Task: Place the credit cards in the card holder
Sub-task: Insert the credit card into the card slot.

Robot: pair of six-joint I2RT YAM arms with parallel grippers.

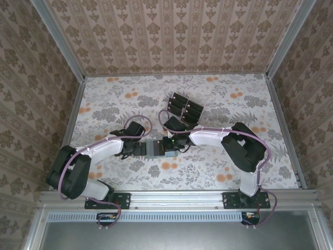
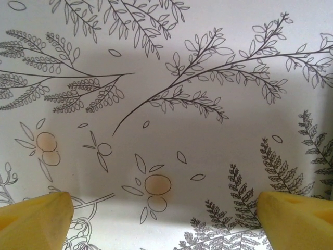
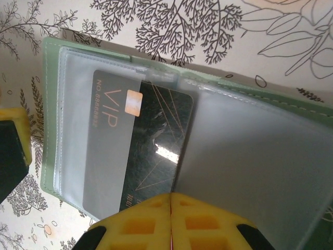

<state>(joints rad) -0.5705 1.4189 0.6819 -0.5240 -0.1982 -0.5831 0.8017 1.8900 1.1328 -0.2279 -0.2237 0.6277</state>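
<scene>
The wallet lay open and flat on the table, approx mid-table between the 2 grippers in the top view. It was pale sage green and soft-looking, w/ a stitched edge and rounded corners. Inside were cloudy, clear plastic sleeves, slightly wrinkled.

1 card sat partway in the left-hand sleeve. It was thin, glossy and black, w/ fine gold lines, a small copper-coloured chip, "VIP" and a number line. The part under the plastic looked greyed out and the bare part shone w/ a white glare spot.

The right gripper was shut on nothing, at the card's near edge, its 2 yellow ribbed fingertips pressed together w/ only a hairline seam between them. In the top view it sat at the wallet's right side.

The left gripper sat just beside the wallet's left side. In its wrist view it was spread wide, 1 smooth yellow fingertip in each bottom corner. Between them was only the white cloth printed w/ ferns, leafy twigs and pale orange fruit.

The spare cards, same black rectangles, lay in two neat columns of three farther back on the table, apart from the wallet.
</scene>
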